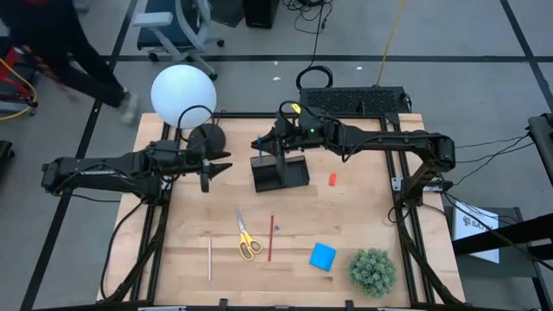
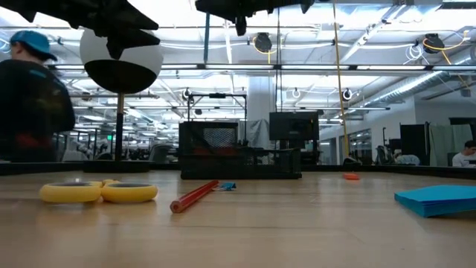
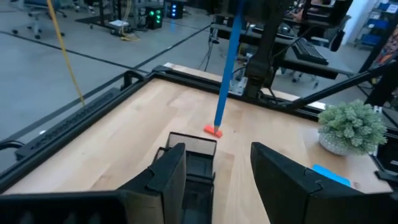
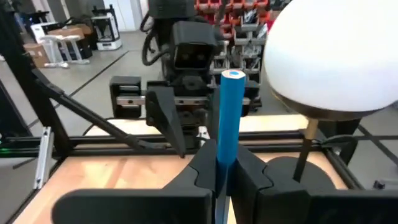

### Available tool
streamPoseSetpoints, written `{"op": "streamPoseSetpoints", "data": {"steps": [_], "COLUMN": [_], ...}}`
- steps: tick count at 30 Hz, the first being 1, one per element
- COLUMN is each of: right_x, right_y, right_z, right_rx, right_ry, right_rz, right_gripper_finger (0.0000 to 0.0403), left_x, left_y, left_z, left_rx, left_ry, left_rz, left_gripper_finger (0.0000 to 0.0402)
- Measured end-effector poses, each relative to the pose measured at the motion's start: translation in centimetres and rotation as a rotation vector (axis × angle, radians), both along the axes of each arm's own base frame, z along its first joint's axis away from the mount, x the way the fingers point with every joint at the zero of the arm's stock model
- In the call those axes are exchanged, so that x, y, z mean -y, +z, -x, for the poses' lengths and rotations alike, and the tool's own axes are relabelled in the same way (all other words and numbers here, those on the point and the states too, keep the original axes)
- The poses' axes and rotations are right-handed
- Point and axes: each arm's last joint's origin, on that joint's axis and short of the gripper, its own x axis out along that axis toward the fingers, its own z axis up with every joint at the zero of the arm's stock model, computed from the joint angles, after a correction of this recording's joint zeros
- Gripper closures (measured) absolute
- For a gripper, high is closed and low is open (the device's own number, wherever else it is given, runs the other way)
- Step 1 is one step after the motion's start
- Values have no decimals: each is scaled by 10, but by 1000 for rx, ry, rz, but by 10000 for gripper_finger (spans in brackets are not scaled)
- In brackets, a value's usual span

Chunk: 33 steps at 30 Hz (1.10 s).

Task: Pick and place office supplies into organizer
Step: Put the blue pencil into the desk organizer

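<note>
High view: the right gripper (image 1: 278, 141), jaws clamped on a blue pencil (image 1: 263, 152), hangs over the black rectangular organizer (image 1: 279, 173) on the wooden surface (image 1: 190, 226). The left gripper (image 1: 221, 168) waits just left of it, jaws apart. Nearer lie yellow-handled scissors (image 1: 246, 238), a red pencil (image 1: 270, 238) and a blue square notepad (image 1: 322, 257).

Right wrist view: the faceted blue pencil stands upright between the closed jaws.

L gripper (image 1: 218, 169) open, aloft; R gripper (image 1: 263, 142) clamped, prob. above table too.
</note>
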Motion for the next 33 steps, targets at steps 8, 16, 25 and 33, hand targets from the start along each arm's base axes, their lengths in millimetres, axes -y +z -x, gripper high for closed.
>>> {"op": "streamPoseSetpoints", "data": {"steps": [8,16,25,33], "right_x": [24,30,31,31], "right_y": [-47,-71,-84,-100], "right_z": [18,39,42,43], "right_rx": [79,144,111,139], "right_ry": [-72,-100,-105,-107], "right_rz": [-7,17,41,54], "right_gripper_finger": [391,391,391,391], "left_x": [-1,-2,-4,-5], "left_y": [-2,-1,-23,-46], "left_z": [4,4,0,1], "left_rx": [-35,-30,42,73], "left_ry": [46,80,107,117], "left_rz": [-16,-57,-64,-53], "left_gripper_finger": [227,227,227,227]}}
